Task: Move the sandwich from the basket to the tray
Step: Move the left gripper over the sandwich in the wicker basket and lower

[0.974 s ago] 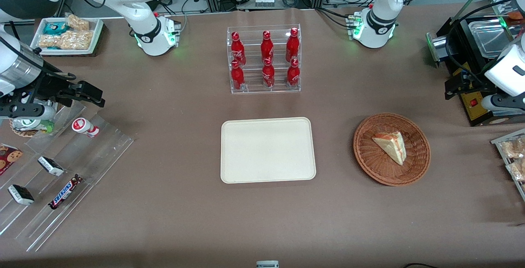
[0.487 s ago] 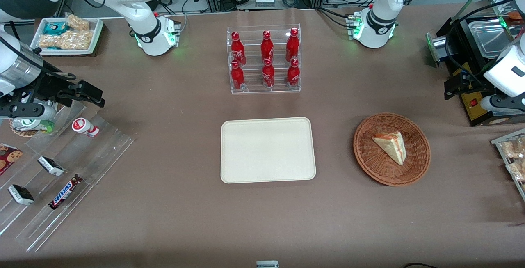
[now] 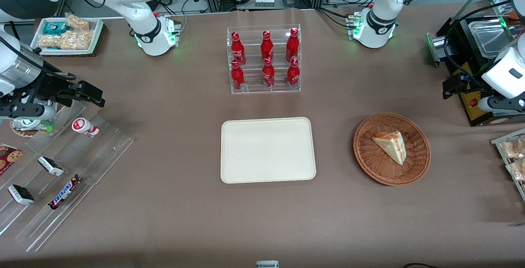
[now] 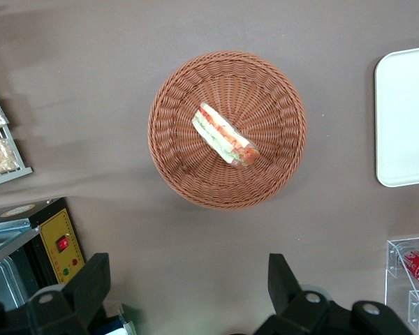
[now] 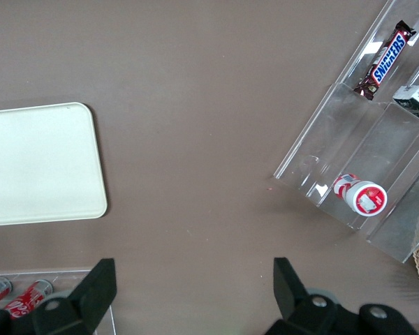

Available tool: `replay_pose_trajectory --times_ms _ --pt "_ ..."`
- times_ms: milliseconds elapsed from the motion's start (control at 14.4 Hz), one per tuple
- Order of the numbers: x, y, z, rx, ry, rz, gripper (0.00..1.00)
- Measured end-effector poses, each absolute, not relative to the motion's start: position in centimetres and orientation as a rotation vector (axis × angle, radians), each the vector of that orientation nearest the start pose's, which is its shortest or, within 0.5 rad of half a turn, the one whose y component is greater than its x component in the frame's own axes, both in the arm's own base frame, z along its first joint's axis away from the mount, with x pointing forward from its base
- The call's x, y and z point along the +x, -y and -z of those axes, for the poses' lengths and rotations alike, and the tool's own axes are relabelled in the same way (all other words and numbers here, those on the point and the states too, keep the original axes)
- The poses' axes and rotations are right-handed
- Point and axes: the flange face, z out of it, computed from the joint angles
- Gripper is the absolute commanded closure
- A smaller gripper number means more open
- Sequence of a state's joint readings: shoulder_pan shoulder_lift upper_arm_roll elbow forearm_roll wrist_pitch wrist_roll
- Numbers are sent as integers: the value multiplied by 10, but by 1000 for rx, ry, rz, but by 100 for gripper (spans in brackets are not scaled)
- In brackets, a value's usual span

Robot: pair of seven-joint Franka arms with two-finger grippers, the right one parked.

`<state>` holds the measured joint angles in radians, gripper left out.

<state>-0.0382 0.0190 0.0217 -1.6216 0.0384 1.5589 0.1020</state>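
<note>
The sandwich (image 3: 391,146), a pale bread wedge with red and green filling, lies in the round wicker basket (image 3: 369,161). It also shows in the left wrist view (image 4: 225,135), in the middle of the basket (image 4: 173,167). The cream tray (image 3: 266,150) lies flat and bare beside the basket, at the table's middle; its edge shows in the left wrist view (image 4: 405,118). My left gripper (image 3: 451,86) hangs above the table, farther from the front camera than the basket and toward the working arm's end. It is open and holds nothing (image 4: 188,289).
A black appliance with a yellow panel (image 3: 475,108) stands beside my gripper. A rack of bagged snacks (image 3: 512,157) lies near the basket at the working arm's end. A clear rack of red bottles (image 3: 264,60) stands farther back than the tray. Acrylic snack racks (image 3: 61,169) lie toward the parked arm's end.
My left gripper and wrist have shifted slightly toward the table's middle. The sandwich, basket and tray have not moved.
</note>
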Motion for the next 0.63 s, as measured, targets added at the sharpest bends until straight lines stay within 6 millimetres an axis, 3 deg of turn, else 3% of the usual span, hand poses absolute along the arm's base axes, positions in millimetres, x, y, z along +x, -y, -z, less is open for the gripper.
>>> replay_pose_trajectory --times_ms 139,278,417,626 --pt "557 5 -577 -3097 -185 -166 0" --pt "560 5 -549 -3095 -186 -210 0" --pt "567 5 -507 -3095 -188 -218 0" --pt "568 3 -426 -3100 -136 -126 0"
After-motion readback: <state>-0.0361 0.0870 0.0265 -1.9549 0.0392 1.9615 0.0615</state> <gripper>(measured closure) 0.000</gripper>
